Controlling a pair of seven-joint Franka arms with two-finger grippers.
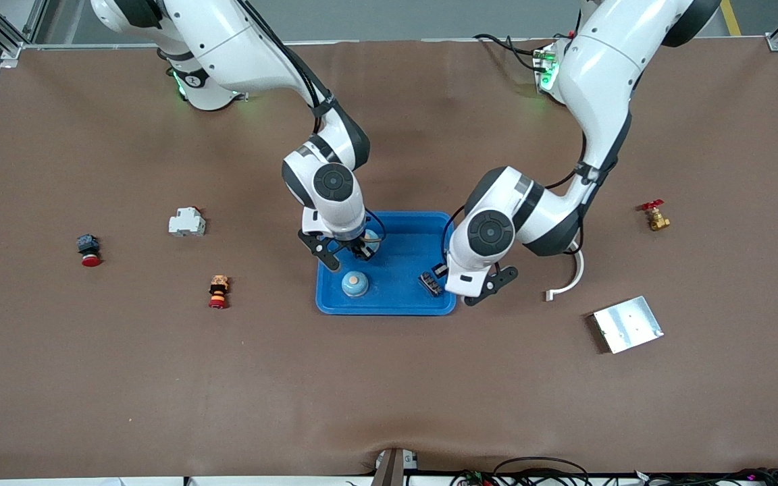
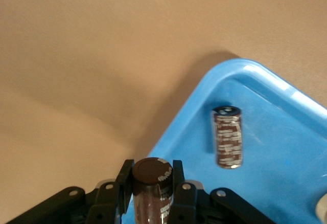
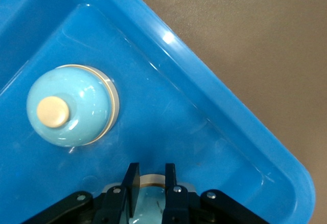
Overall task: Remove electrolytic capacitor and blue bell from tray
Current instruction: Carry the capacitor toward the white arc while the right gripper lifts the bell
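Observation:
A blue tray point(image 1: 389, 309) sits mid-table. My right gripper point(image 1: 360, 247) is low in the tray, open around a light blue bell point(image 3: 153, 180) whose cream rim shows between the fingers. A second bell point(image 3: 71, 105), with a cream knob, stands in the tray point(image 3: 204, 75) nearer the front camera point(image 1: 355, 283). My left gripper point(image 2: 150, 170) is shut on an upright brown capacitor point(image 2: 152, 193) over the tray's edge point(image 2: 265, 78) toward the left arm's end. Another capacitor point(image 2: 228, 137) lies on the tray floor close by point(image 1: 431, 283).
Toward the right arm's end lie a white block point(image 1: 187, 221), a black-and-red button point(image 1: 89, 250) and an orange-and-red button point(image 1: 218, 291). Toward the left arm's end are a brass valve point(image 1: 656, 217), a white curved piece point(image 1: 568, 282) and a metal plate point(image 1: 627, 324).

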